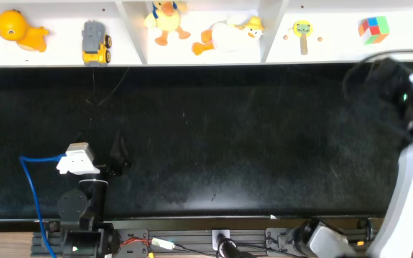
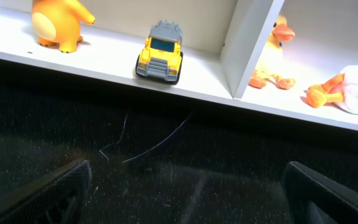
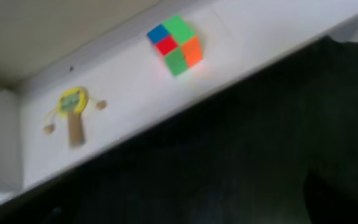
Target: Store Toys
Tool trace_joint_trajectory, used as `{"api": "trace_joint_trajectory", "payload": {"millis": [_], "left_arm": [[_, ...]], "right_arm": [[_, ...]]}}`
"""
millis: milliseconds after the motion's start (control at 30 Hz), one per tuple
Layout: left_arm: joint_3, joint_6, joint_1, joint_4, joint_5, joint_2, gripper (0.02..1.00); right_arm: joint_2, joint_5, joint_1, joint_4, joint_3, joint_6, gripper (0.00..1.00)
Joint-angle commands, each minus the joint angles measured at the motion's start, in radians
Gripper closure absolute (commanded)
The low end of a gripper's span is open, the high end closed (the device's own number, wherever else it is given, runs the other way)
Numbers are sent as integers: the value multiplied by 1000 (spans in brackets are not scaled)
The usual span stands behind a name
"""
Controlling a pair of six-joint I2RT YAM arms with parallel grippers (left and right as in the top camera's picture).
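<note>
Several toys sit in the white shelf (image 1: 206, 59) along the table's far edge: an orange duck (image 1: 20, 30), a yellow truck (image 1: 96, 41), a standing yellow duck plush (image 1: 167, 20), a white duck plush (image 1: 228, 36) on its side, a rattle drum (image 1: 303, 32) and a colour cube (image 1: 373, 29). My right gripper (image 1: 376, 72) hangs just in front of the cube's compartment, open and holding nothing; one finger (image 3: 340, 190) shows dark at the edge. My left gripper (image 2: 191, 199) rests low over the black mat near its base, open and empty, facing the truck (image 2: 160, 59).
The black mat (image 1: 249, 143) covers the table between the arms and the shelf. Upright white dividers (image 2: 247, 43) split the shelf into compartments. A blue cable (image 1: 34, 186) loops beside the left arm's base.
</note>
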Motion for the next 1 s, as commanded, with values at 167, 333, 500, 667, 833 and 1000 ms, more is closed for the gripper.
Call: {"api": "trace_joint_trajectory", "payload": {"millis": [167, 333, 500, 667, 833, 1000], "left_arm": [[-3, 23, -8, -2, 13, -10, 20], [-3, 23, -8, -2, 13, -10, 23], [-3, 23, -8, -2, 13, -10, 20], [-3, 23, -8, -2, 13, -10, 20], [-3, 23, -8, -2, 12, -10, 20], [-3, 23, -8, -2, 13, -10, 20]], "right_arm": [[-172, -291, 111, -301, 4, -394, 5], [-188, -284, 313, -387, 12, -394, 7], [-195, -138, 547, -448, 58, -274, 5], [-203, -52, 673, -452, 61, -72, 5], [-198, -52, 685, -452, 61, -50, 7], [-198, -52, 685, -452, 61, -50, 5]]}}
